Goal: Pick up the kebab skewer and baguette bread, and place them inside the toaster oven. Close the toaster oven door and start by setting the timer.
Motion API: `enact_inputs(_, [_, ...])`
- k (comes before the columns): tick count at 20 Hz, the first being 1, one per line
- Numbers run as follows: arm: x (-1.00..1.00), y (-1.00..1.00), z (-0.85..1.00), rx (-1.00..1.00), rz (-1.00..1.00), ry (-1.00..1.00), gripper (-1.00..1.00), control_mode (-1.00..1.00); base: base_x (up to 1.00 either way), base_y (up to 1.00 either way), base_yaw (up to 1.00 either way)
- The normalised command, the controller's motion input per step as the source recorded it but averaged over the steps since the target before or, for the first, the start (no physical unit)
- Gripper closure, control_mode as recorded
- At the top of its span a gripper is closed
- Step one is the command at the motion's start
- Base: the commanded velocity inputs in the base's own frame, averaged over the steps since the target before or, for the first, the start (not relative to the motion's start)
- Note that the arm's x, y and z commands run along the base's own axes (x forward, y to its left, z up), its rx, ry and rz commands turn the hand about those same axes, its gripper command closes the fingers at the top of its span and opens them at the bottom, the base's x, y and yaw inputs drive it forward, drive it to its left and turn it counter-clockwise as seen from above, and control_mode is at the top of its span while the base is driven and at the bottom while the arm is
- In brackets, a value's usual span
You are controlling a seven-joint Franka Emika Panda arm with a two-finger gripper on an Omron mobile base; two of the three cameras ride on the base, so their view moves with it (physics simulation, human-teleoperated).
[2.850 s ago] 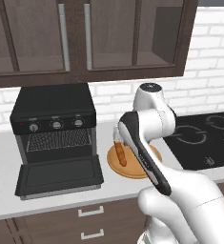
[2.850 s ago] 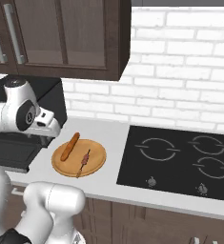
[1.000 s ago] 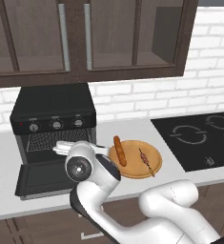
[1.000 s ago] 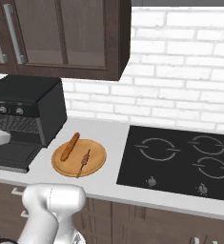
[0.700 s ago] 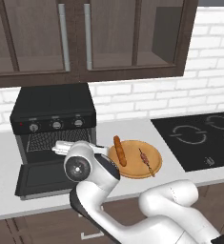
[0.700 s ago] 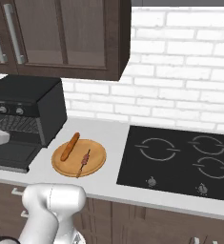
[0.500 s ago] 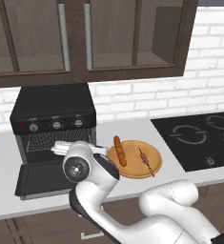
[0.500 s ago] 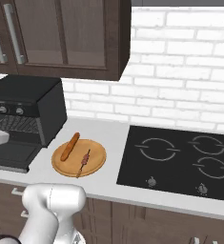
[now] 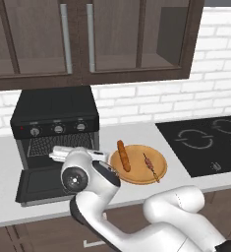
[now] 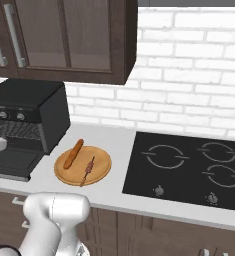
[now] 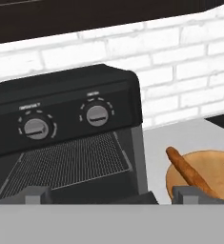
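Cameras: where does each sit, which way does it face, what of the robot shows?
Left base view: behind the arm's left, looking down at the toaster oven and wooden plate; white arm rises lower right.
Right base view: behind its right, facing the cooktop; arm lower left.
Hand view: beside the oven's open front, facing its knobs; open claw tips at bottom.
All three share the baguette bread.

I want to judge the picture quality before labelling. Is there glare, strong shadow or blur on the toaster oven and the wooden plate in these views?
Left base view: toaster oven evenly lit, no glare, edges a bit soft. Right base view: wooden plate shows a faint soft shadow on the counter, the kebab skewer is thin and coarse. Hand view: baguette bread looks soft; the knob labels are too blurred to read.
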Motion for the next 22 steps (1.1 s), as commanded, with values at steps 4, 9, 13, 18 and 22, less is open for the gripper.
enact_inputs(4, [0.01, 0.05, -0.15, 0.0, 0.01, -0.2, -1.0, -1.0, 0.0, 0.0, 0.0])
enact_inputs(9, [0.17, 0.0, 0.0, 0.0, 0.11, 0.12, -1.0, -1.0, 0.0, 0.0, 0.0])
enact_inputs(13, [0.37, 0.02, -0.16, -0.03, 0.16, 0.16, -1.0, -1.0, 0.0, 0.0, 0.0])
enact_inputs(18, [0.3, 0.0, -0.16, 0.0, 0.12, 0.02, -1.0, -1.0, 0.0, 0.0, 0.0])
enact_inputs(22, [0.23, 0.0, -0.06, 0.0, 0.1, 0.01, -1.0, -1.0, 0.0, 0.0, 0.0])
